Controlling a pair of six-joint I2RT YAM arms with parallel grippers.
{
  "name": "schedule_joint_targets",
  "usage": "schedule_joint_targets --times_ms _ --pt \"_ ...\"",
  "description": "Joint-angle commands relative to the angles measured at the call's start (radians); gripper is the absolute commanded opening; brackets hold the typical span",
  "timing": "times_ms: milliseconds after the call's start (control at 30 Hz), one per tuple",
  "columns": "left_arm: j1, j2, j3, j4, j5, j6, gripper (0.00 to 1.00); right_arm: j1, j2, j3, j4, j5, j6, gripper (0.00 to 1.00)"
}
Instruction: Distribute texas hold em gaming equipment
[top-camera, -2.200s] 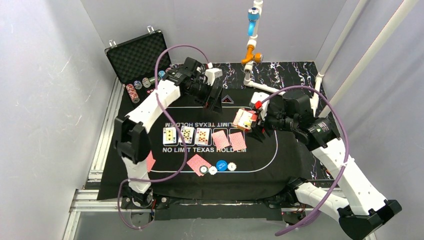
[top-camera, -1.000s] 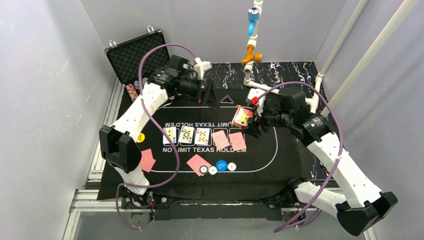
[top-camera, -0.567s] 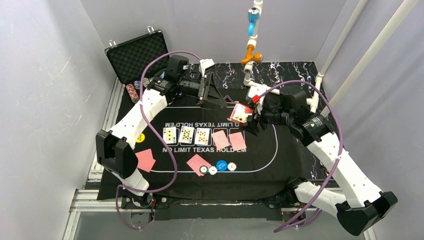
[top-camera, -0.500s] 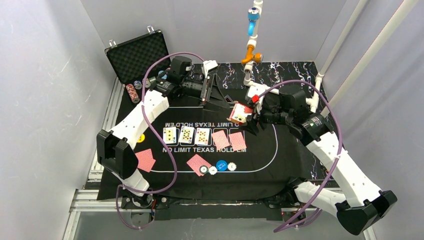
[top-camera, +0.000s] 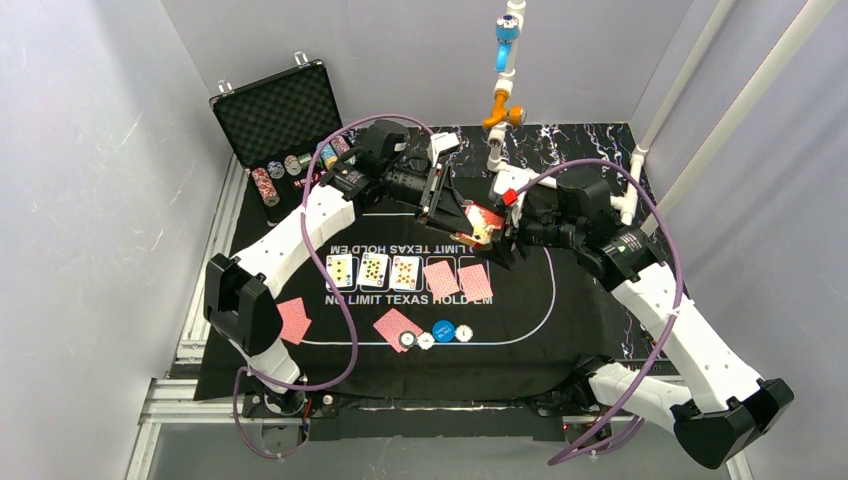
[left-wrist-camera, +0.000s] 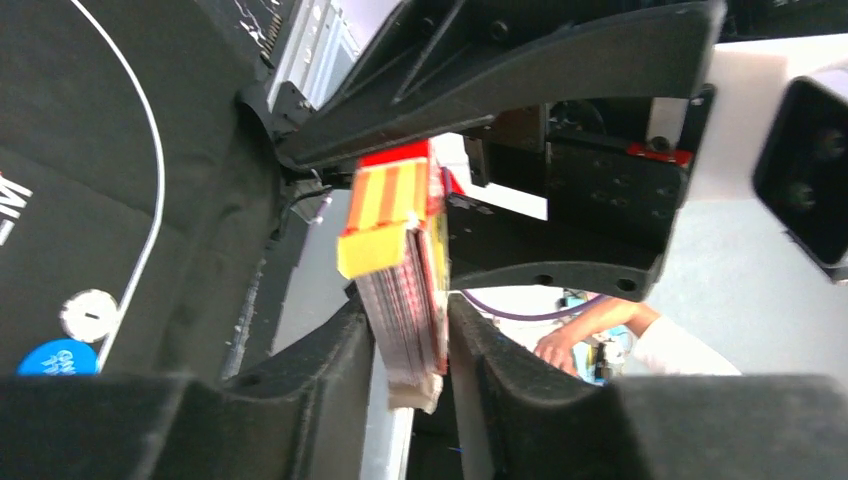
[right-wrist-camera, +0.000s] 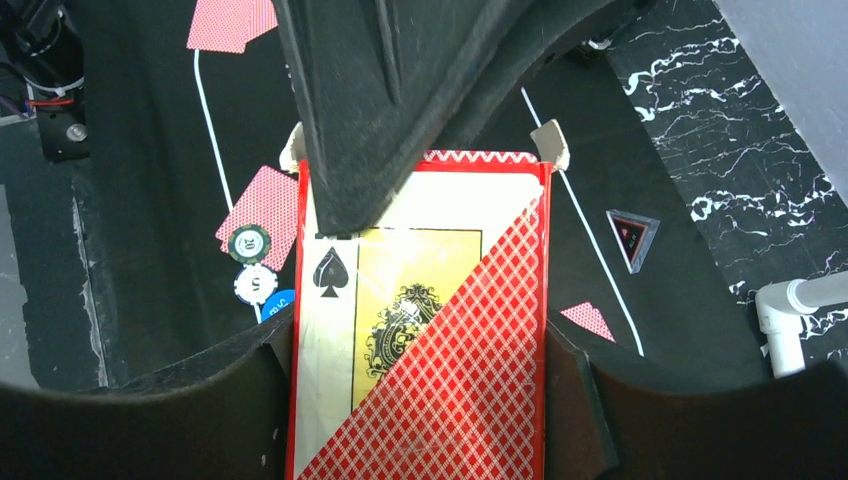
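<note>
Red-bordered deck of playing cards (right-wrist-camera: 430, 340), right wrist view: ace-of-spades face with a yellow ornate panel, red-checked diagonal over its 4 o'clock half. The right gripper (right-wrist-camera: 420, 145) clamps its two long edges. A black finger (right-wrist-camera: 360, 110) of the left arm lies across its 11 o'clock corner.

Left wrist view alone gives the thickness: yellow-and-red striped end, stacked card edges below. The left gripper (left-wrist-camera: 408, 315) is set narrow on both faces, pads look flush.

Top view adds the layout: deck held above the black printed mat (top-camera: 510, 300), at 1 o'clock from a row of three face-up cards (top-camera: 373, 270) and two red-backed cards (top-camera: 458, 279). A round blue button (top-camera: 443, 330) sits at 6 o'clock of that row, striped poker chips (top-camera: 265, 186) at 10 o'clock, beside the black foam-lined case (top-camera: 275, 110).
</note>
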Motion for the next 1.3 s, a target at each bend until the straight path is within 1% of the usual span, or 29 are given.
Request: schedule_joint_targets --times_ms 0,33,67,100,133,167,200,267,300,333,467,633,833,900,933,1033,1133,1167,1267 --pt "-0.019 -0.004 0.037 0.039 0.033 -0.011 0.21 0.011 0.001 0.026 0.087 -0.028 0.009 0.01" --pt "-0.020 -0.004 0.034 0.043 0.033 -0.015 0.13 0.011 0.004 0.027 0.087 -0.026 0.005 0.01" --pt "-0.019 -0.007 0.028 0.047 0.035 -0.019 0.03 0.012 0.005 0.029 0.083 -0.024 0.003 0.03" --pt "-0.018 -0.010 0.027 0.043 0.031 -0.018 0.00 0.012 0.007 0.032 0.079 -0.019 0.001 0.08" --pt "-0.016 -0.011 0.027 0.028 0.020 -0.012 0.00 0.013 0.008 0.036 0.072 -0.012 0.001 0.18" --pt "-0.014 -0.014 0.029 0.012 0.010 -0.003 0.00 0.013 0.008 0.039 0.061 -0.004 -0.001 0.30" --pt "-0.011 -0.016 0.031 -0.012 -0.006 0.012 0.00 0.013 0.008 0.043 0.051 0.007 -0.002 0.47" --pt "-0.007 -0.021 0.049 -0.107 -0.072 0.070 0.00 0.013 0.006 0.056 0.013 0.014 -0.023 0.86" --pt "-0.007 -0.021 0.054 -0.138 -0.091 0.091 0.00 0.013 0.012 0.065 -0.011 0.018 -0.039 0.96" --pt "-0.007 -0.023 0.054 -0.150 -0.101 0.101 0.00 0.014 0.017 0.074 -0.030 0.028 -0.048 0.98" --pt "-0.007 -0.028 0.055 -0.203 -0.146 0.124 0.00 0.016 0.054 0.121 -0.112 0.042 -0.105 0.97" --pt "-0.007 -0.030 0.055 -0.219 -0.158 0.125 0.00 0.028 0.104 0.157 -0.156 0.040 -0.137 0.93" --pt "-0.007 -0.032 0.054 -0.220 -0.151 0.128 0.00 0.050 0.148 0.189 -0.186 0.014 -0.165 0.96" --pt "-0.007 -0.033 0.055 -0.220 -0.148 0.129 0.00 0.059 0.159 0.191 -0.187 0.016 -0.167 0.96" --pt "-0.007 -0.032 0.054 -0.220 -0.148 0.128 0.00 0.065 0.164 0.194 -0.188 0.021 -0.169 0.94" --pt "-0.007 -0.031 0.053 -0.218 -0.146 0.128 0.00 0.091 0.175 0.196 -0.185 0.060 -0.179 0.82" --pt "-0.007 -0.029 0.053 -0.220 -0.146 0.127 0.00 0.118 0.183 0.199 -0.181 0.100 -0.189 0.77" --pt "-0.007 -0.029 0.054 -0.219 -0.146 0.124 0.00 0.127 0.186 0.200 -0.178 0.112 -0.189 0.73" --pt "-0.007 -0.030 0.053 -0.219 -0.147 0.125 0.00 0.152 0.194 0.202 -0.177 0.142 -0.188 0.56"
